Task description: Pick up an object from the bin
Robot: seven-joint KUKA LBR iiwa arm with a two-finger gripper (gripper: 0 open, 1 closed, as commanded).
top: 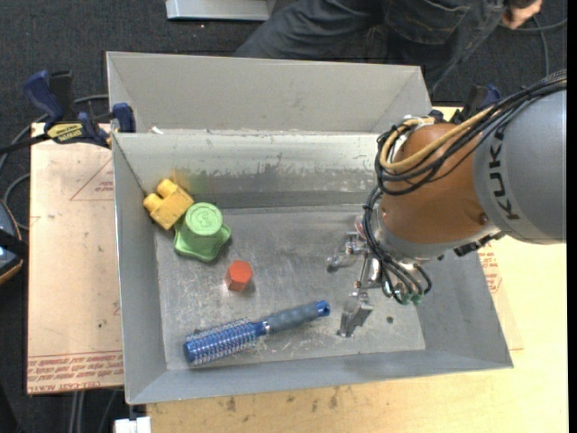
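Blue plastic hairbrush (255,330), bristled at one end with a slim handle at the other, is the thing lying nearest the two-finger gripper (347,289). It rests flat near the front wall of the grey metal bin (270,165), its handle tip pointing toward the fingers and just beside the lower one, not touching as far as I can see.

The fingers are spread apart with nothing between them, low over bare bin floor toward the right side. Above them bulks the orange wrist cover (433,197) with its looped cables.

Farther left, a small red cylinder (239,276) stands alone on the floor. Beyond it, near the back left corner, a green round stacking cup (202,232) sits against a yellow toy block (168,203).

From where I stand, the worry is the brush handle. It is thin, round and lies flat, so fingers closing on it could nudge it aside or let it roll out. Coming down as they now stand, they would close on empty floor. A grip taken at the handle tip would leave the heavier bristle end hanging, and the brush could swing or slip free on lifting. A low approach might also scrape the metal floor.
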